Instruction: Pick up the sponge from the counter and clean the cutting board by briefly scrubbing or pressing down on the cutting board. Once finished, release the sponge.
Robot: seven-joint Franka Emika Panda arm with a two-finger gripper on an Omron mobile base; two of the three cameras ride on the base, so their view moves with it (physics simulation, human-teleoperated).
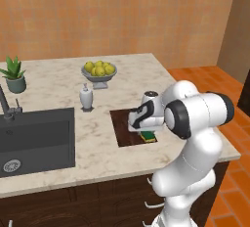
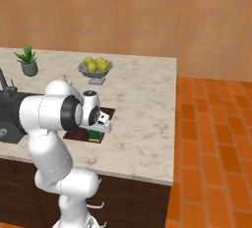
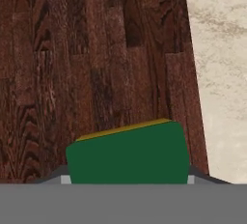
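The sponge (image 3: 128,153), green face toward the hand camera with a yellow edge showing, sits between the jaws of the gripper (image 1: 146,134), which is closed on it. It is at the near right part of the cutting board (image 1: 123,128); whether it touches the wood cannot be told. The board lies flat on the counter (image 1: 53,86), close to the front edge. Left of the board is the sink (image 1: 36,140). Behind the board stand a soap dispenser (image 1: 86,97) and a bowl of lemons (image 1: 99,72). A potted plant (image 1: 14,74) stands at the far left. Nothing crowds the board.
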